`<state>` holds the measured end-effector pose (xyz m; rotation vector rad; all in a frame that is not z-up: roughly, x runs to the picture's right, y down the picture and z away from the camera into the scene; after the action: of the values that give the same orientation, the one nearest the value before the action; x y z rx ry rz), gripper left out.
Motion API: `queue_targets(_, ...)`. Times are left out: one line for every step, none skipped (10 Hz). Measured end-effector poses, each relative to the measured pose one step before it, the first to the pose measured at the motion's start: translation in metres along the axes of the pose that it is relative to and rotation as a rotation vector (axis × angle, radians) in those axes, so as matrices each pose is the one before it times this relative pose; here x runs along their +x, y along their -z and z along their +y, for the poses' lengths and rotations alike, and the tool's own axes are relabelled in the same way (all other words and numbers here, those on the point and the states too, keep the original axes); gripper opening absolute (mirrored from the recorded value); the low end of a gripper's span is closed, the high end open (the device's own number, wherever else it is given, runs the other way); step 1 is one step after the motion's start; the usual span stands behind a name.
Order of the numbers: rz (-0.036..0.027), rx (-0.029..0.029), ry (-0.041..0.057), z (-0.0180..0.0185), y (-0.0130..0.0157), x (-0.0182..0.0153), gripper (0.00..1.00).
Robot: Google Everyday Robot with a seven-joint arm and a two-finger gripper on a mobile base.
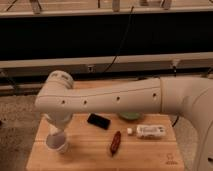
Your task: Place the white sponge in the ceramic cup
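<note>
The white ceramic cup (58,145) stands at the front left of the wooden table (95,159). My gripper (55,133) hangs straight down from the wrist below the big white elbow (57,95) and sits right over the cup's mouth, well above its rim. The white sponge cannot be made out; it is hidden at the gripper or in the cup.
A flat black object (99,121) lies mid-table. A red-brown elongated object (115,142) lies in front of it. A white capped bottle (149,131) lies on its side at the right. The green bowl (130,116) is mostly hidden behind my arm.
</note>
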<state>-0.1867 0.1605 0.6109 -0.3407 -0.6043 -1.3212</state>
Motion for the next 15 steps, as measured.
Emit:
queue_targets(-0.00961, 0.00258, -0.0018, 0.00129, -0.00317, -0.00657, 0.0)
queue_targets(-0.00841, 0.00269, 0.00446, -0.00106, -0.00347, -0.00612, 0.0)
queue_targets(-0.00639, 0.0024, 0.00155, -0.00057, -0.0029, -0.00428, 0.0)
queue_targets(-0.00895, 0.00454, 0.00358, -0.00206, -0.00386, -0.0053, 0.0)
queue_targets(-0.00465, 0.00118, 0.00441, -0.00182, -0.00222, -0.00279, 0.01)
queue_targets(-0.00575, 0.00021, 0.00528, -0.00178, -0.0029, -0.00278, 0.06)
queue_targets(-0.0093, -0.00027, 0.00113, -0.00063, -0.0042, -0.00302, 0.18)
queue_targets(-0.00543, -0.0016, -0.00201, 0.00039, -0.0028, -0.00153, 0.27)
queue_targets(-0.00384, -0.00287, -0.00332, 0.00141, -0.00257, -0.0008, 0.38)
queue_targets(-0.00116, -0.00277, -0.00308, 0.00134, -0.00141, -0.00026, 0.46)
queue_targets(0.0005, -0.00412, -0.0062, 0.00256, -0.00158, 0.00014, 0.58)
queue_targets(0.00121, -0.00267, -0.00541, 0.00171, -0.00023, 0.00022, 0.68)
queue_targets(-0.00064, -0.00286, -0.00423, 0.00147, -0.00079, -0.0001, 0.75)
queue_targets(0.0001, -0.00185, -0.00491, 0.00169, -0.00041, 0.00031, 0.8)
queue_targets(-0.00056, -0.00041, -0.00317, 0.00099, -0.00038, 0.0004, 0.8)
